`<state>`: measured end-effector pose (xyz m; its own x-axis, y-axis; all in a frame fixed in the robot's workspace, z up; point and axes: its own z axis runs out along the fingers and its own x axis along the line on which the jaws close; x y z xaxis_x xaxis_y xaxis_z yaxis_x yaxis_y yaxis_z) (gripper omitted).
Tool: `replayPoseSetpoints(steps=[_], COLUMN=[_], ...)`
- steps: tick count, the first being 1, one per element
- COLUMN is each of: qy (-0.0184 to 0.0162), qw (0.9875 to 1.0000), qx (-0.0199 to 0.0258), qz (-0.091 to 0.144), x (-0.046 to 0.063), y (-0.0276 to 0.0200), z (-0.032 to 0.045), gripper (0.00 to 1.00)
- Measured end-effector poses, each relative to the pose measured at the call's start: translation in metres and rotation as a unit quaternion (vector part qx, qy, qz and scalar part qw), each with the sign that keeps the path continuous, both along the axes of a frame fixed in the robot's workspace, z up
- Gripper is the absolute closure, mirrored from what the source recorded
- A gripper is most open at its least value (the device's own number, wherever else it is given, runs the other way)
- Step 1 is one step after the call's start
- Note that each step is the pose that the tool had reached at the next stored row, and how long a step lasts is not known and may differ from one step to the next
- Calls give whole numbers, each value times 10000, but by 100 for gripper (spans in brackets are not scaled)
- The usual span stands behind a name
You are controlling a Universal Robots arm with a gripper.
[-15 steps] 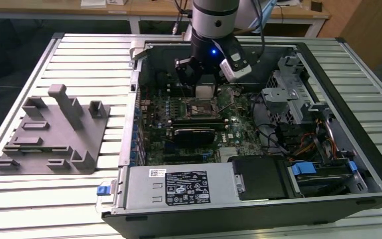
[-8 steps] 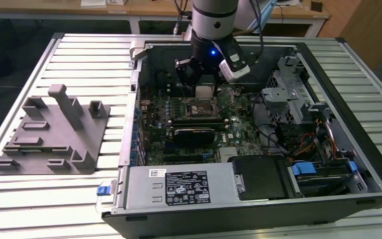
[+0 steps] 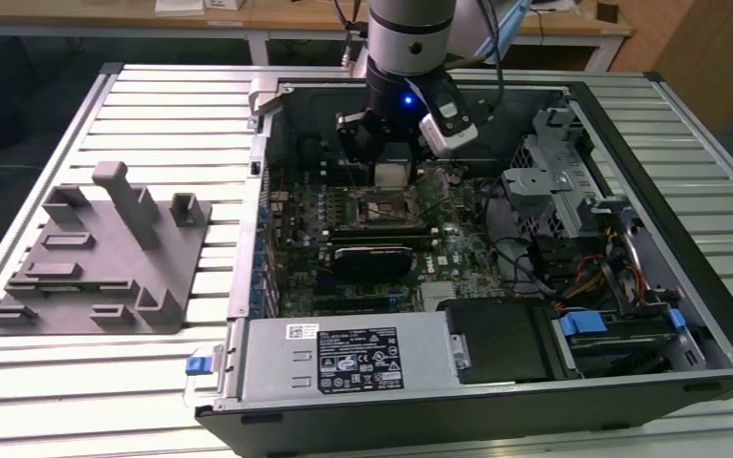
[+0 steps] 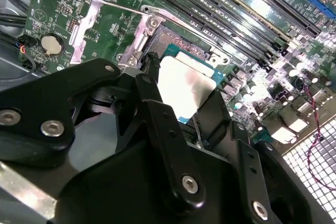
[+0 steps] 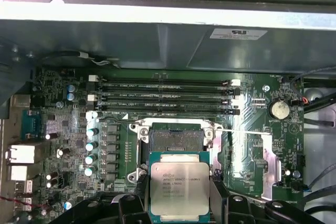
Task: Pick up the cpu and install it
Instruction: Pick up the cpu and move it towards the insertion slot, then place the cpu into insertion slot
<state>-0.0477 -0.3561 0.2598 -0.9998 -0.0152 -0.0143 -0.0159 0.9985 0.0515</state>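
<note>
First wrist view: our claw (image 5: 179, 199) clamps the cpu (image 5: 179, 181) flat, lid up; ahead of the claw, open socket (image 5: 176, 139), load plate (image 5: 254, 153) beside.

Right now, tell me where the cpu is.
In the first wrist view the cpu sits clamped in the gripper, close by the open socket on the motherboard.

cpu (image 5: 180, 190): flat square chip, silvery top, green rim, held face-up just above open socket (image 5: 175, 140).
</note>
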Motion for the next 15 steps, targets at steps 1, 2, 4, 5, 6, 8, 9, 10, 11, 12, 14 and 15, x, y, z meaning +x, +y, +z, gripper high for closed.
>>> replayPoseSetpoints(steps=[1, 2, 4, 5, 6, 8, 9, 10, 11, 12, 14, 15], qy=[0, 0, 0, 0, 0, 0, 0, 0, 0, 0, 0, 0], qw=[10000, 10000, 10000, 10000, 10000, 10000, 10000, 10000, 10000, 10000, 10000, 10000], qx=[0, 0, 0, 0, 0, 0, 0, 0, 0, 0, 0, 0], qz=[-1, 0, 0, 0, 0, 0, 0, 0, -1, 0, -30, -71], x=[0, 0, 0, 0, 0, 0, 0, 0, 0, 0, 0, 0], y=[1, 2, 2, 2, 2, 2, 2, 2, 3, 3, 3, 3], z=[0, 0, 0, 0, 0, 0, 0, 0, 0, 0, 0, 0], gripper=[46, 46, 46, 46, 46, 46, 46, 46, 46, 46, 46, 46])
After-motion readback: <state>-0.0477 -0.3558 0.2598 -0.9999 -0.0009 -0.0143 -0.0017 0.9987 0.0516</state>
